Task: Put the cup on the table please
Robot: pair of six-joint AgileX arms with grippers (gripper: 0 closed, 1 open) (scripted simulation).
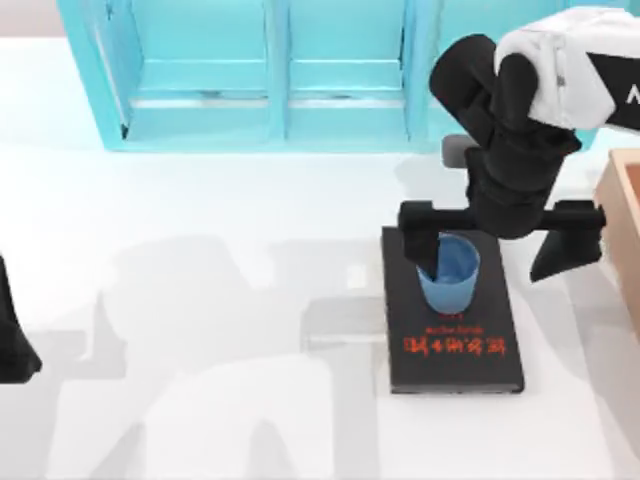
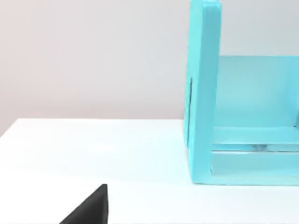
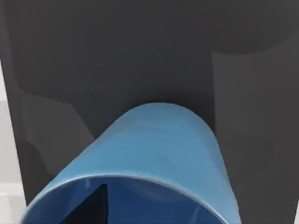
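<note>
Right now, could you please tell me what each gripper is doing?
Left gripper: parked at the table's left edge.
Right gripper: jaws wide open, one finger inside the cup, which stands on the black book.

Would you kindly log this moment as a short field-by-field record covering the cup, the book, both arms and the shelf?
cup: upright on the black book, not yet on the table
right gripper: over the cup, open, one finger inside the rim
left gripper: parked at the table's left edge
shelf unit: turquoise, at the table's far side
</note>
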